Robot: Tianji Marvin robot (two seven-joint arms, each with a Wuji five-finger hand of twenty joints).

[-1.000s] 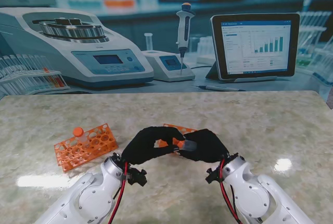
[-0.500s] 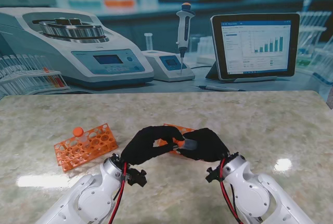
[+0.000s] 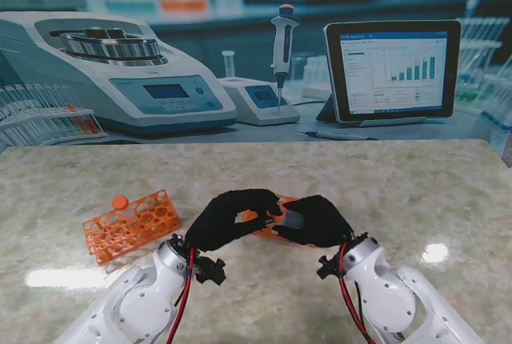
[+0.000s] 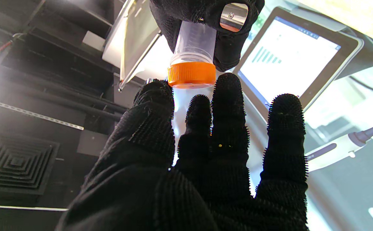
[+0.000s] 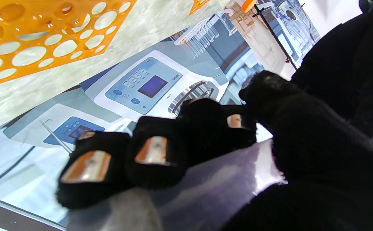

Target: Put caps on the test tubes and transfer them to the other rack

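The right hand is closed around a clear tube, its fingers wrapped over the barrel and holding it off the table, in front of the robot. An orange cap sits on the tube's end, pointing toward the left hand. That hand holds nothing: its fingers are spread apart just off the cap, the thumb close beside the cap's rim, though I cannot tell whether it touches.

Directly behind the two hands lies one orange rack, mostly hidden by them. The other orange rack sits off to the robot's left, well apart, with one capped tube standing near the middle of its back edge.

The worry, to my eye, is the cap. I cannot say whether it is screwed home or only resting on the thread; if it is loose, tilting the tube for the carry could let it drop off. The tube is smooth and the grip sits toward its closed end, so any twist from the left fingers might turn the whole tube in the glove instead of tightening the cap. The rack's holes are also close together, so a slanted approach could catch the rim and shove the rack along the table.
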